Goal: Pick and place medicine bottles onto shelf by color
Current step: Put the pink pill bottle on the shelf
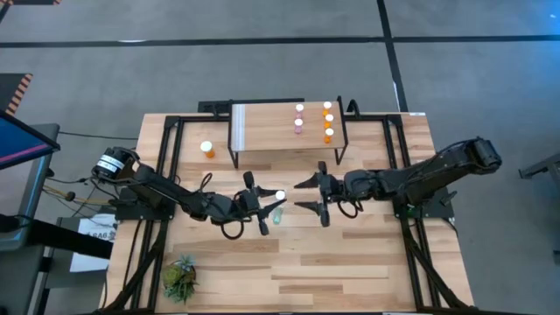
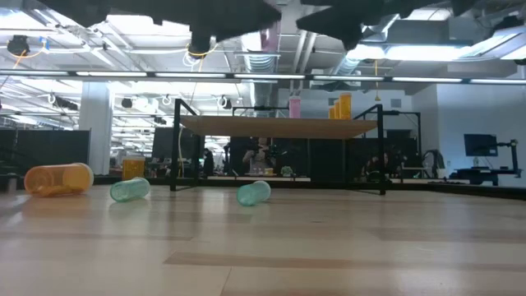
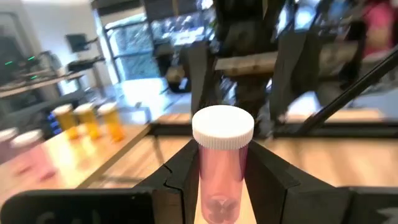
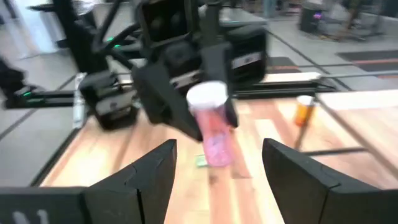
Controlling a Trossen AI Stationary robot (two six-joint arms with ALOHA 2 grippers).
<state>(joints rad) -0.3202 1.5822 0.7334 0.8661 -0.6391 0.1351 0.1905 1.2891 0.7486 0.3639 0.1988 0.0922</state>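
Shelf (image 1: 262, 131), twelve o'clock: two pink, three orange bottles placed. Left gripper (image 1: 262, 206) fingers clamp pink bottle (image 3: 221, 165); right gripper (image 1: 313, 194) fingers apart. Bench (image 1: 350, 262): orange (image 1: 207, 150), teal (image 1: 276, 219) remain.

Two black jointed arms (image 1: 175, 199), looped black cables.

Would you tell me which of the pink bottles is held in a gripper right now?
The pink bottle clamped upright in the left gripper, white cap up, above mid-table. The other two pink bottles stand on the shelf.
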